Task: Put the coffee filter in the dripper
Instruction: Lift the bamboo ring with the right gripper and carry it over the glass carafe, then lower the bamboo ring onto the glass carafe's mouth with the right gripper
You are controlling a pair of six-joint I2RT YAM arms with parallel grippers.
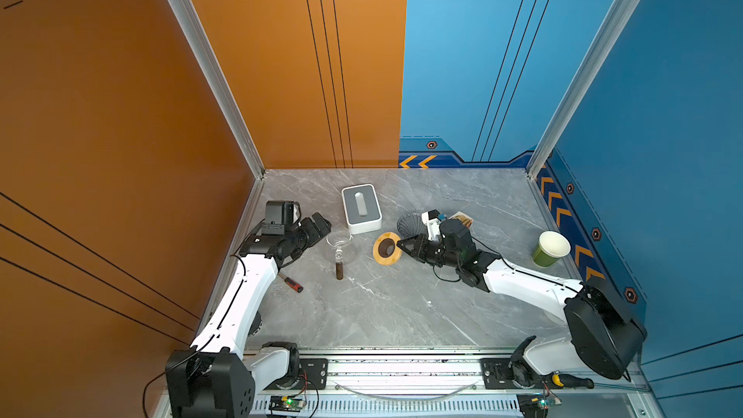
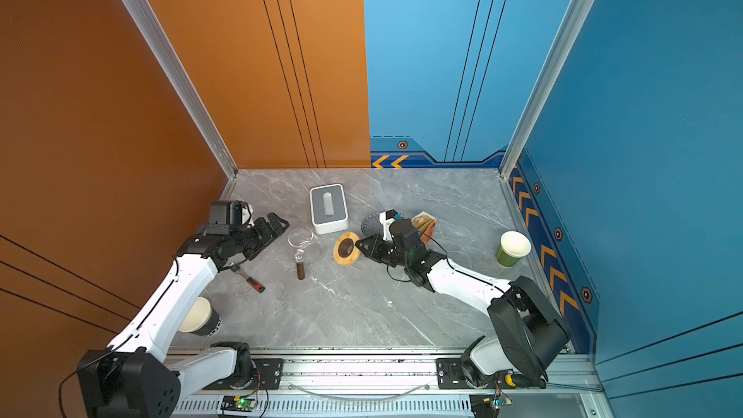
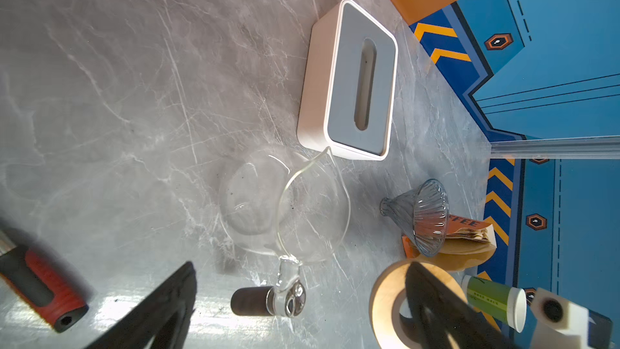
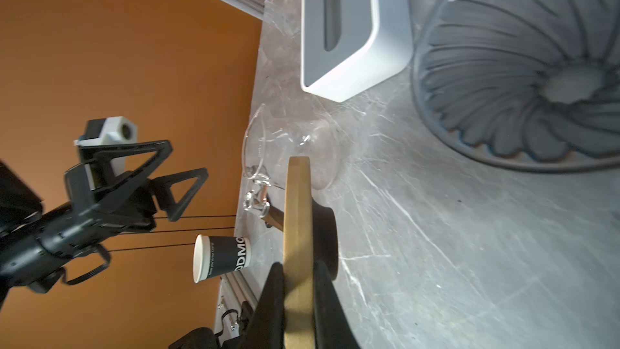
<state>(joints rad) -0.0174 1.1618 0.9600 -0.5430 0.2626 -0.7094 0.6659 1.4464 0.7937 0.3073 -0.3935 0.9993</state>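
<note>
Left wrist view shows the dripper smoky grey, translucent, spiral-ribbed.

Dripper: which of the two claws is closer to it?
Right. The right gripper, clamped on the wooden ring, is just beside the dripper. The left gripper is open across the table, beyond the glass server.

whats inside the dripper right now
Only bare spiral ribs show inside the dripper; no paper in it. One side of its mouth is cut off in the right wrist view.
</note>
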